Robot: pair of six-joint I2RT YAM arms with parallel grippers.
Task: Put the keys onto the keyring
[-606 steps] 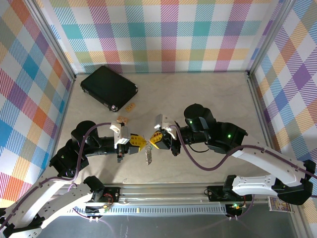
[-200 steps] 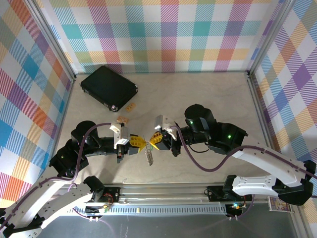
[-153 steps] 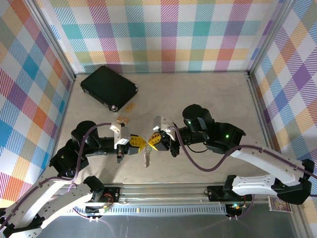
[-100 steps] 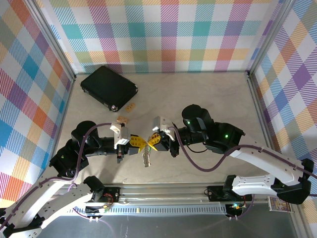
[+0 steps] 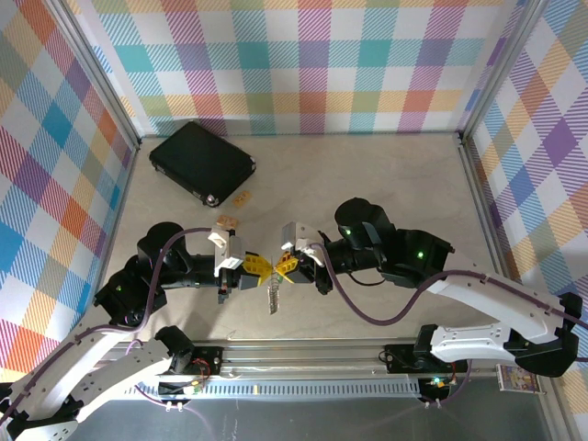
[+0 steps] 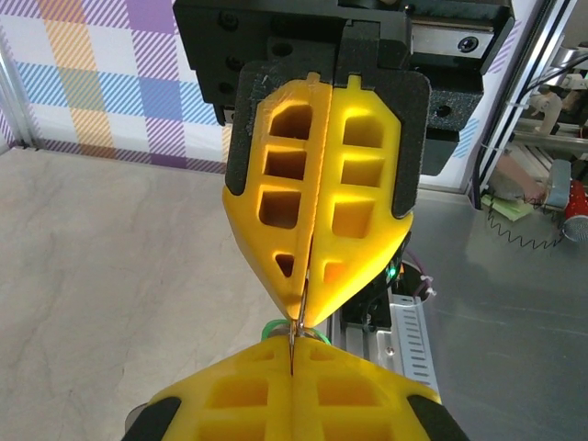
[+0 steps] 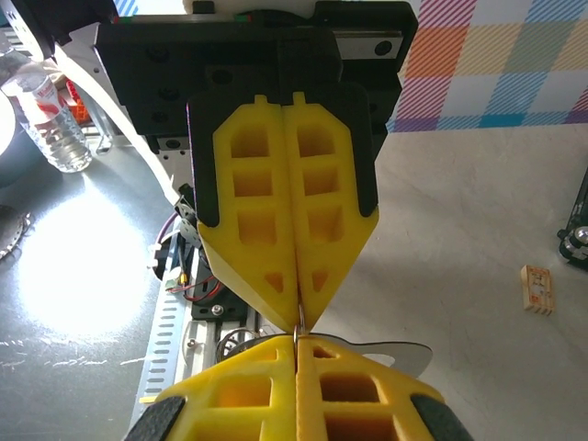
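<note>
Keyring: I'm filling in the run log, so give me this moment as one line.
left gripper shut on keyring | right gripper shut on keyring | grippers tip to tip | key hanging below tips

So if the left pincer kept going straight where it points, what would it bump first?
The right pincer. The left pincer points straight at it, tip to tip, both shut on what looks like the thin keyring between them, so it would bump it almost at once.
</note>
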